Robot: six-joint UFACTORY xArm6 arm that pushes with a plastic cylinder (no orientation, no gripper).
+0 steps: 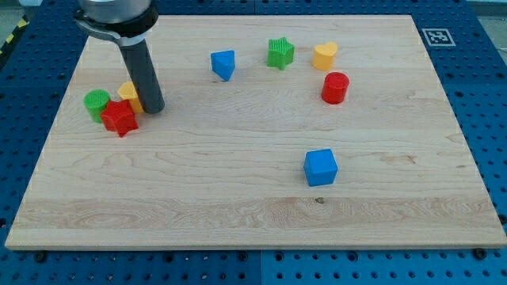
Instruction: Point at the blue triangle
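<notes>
Pointing not yet done: the tip (154,108), a bare rod with no fingers to open or close, touches the yellow block (128,94); the blue triangle (223,64) lies well to its right, untouched.

The arm (116,17) is cut off by the view's top edge. The rod (143,73) hides part of the yellow block (128,94), whose shape cannot be made out.
</notes>
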